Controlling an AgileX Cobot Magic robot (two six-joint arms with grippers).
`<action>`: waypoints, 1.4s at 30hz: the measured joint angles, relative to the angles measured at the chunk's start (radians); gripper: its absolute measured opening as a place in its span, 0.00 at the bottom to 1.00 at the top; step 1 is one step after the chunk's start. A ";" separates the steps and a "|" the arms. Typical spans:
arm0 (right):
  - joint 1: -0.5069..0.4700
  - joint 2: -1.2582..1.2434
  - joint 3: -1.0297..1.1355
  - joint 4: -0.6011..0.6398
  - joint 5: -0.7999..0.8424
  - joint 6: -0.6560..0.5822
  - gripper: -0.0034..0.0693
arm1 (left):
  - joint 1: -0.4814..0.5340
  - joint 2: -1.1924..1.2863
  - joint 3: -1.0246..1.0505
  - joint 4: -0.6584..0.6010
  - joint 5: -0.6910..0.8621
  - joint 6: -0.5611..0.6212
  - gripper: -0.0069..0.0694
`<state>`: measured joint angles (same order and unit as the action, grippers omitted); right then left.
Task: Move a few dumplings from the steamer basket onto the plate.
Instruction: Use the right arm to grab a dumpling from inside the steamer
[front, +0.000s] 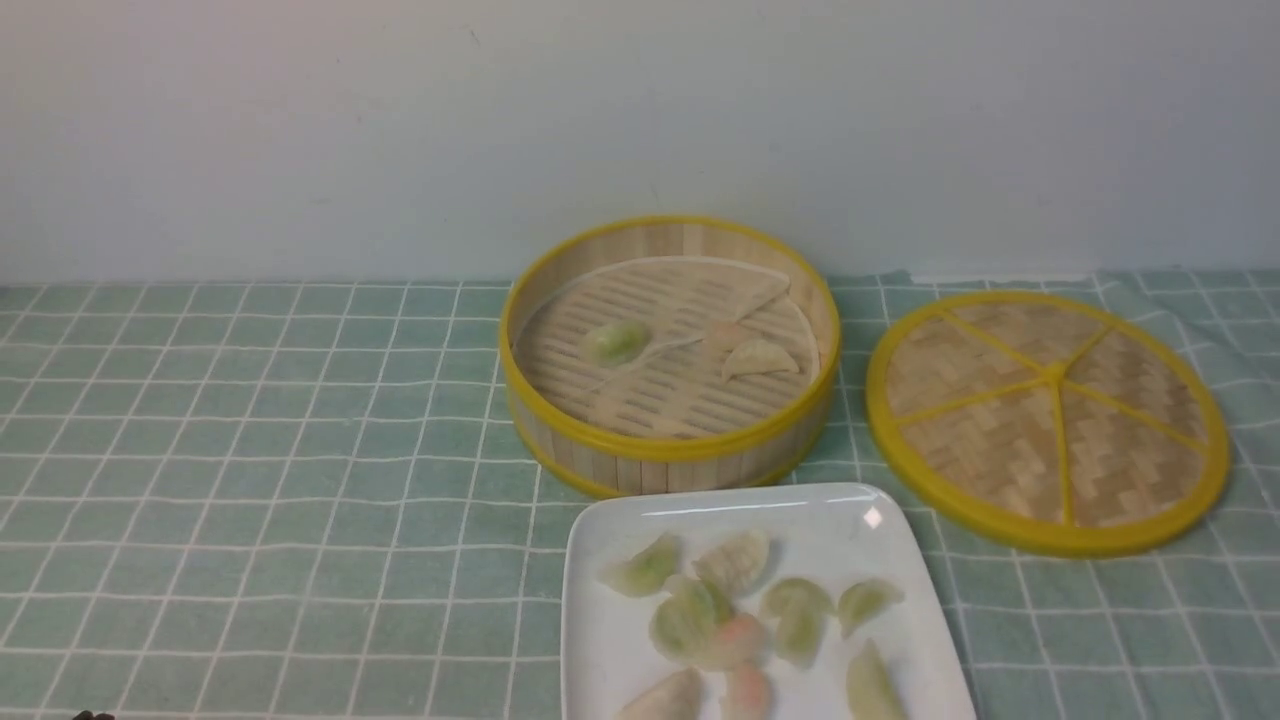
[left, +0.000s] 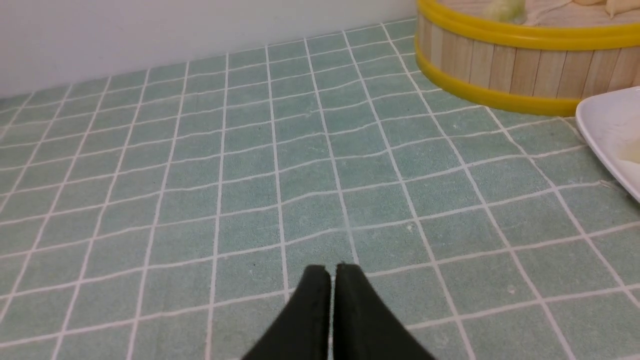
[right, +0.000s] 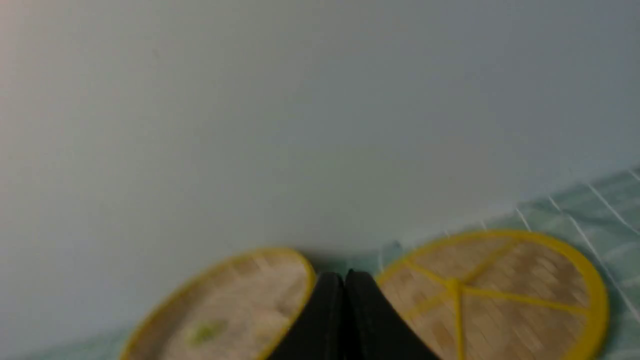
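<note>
Translucent crescent dumplings (front: 617, 342) are sitting in the round bamboo steamer basket (front: 660, 470), more on the glossy white plate (front: 598, 650); soft, slippery, probably wanting a gentle mid-body pinch. Left hand (left: 332, 270) and right hand (right: 345, 277) are hanging clenched, empty.

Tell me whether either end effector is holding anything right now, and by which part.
Nothing is held. The left end effector and the right end effector are both shut, with nothing between their tips.

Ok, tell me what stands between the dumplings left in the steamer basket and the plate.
Only the near wall of the steamer basket, rising between the green dumpling, the whitish dumpling and the plate. No other object lies between them.
</note>
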<state>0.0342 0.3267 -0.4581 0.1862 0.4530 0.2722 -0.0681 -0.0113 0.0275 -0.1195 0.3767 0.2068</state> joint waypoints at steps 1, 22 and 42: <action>0.004 0.087 -0.075 -0.018 0.091 -0.040 0.03 | 0.000 0.000 0.000 0.000 0.000 0.000 0.08; 0.278 1.501 -1.317 0.121 0.776 -0.644 0.03 | 0.000 0.000 0.000 0.000 0.000 0.000 0.08; 0.426 2.121 -1.934 -0.088 0.799 -0.573 0.44 | 0.000 0.000 0.000 0.000 0.000 0.000 0.08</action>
<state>0.4598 2.4480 -2.3924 0.0985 1.2516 -0.3003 -0.0681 -0.0113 0.0275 -0.1195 0.3767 0.2068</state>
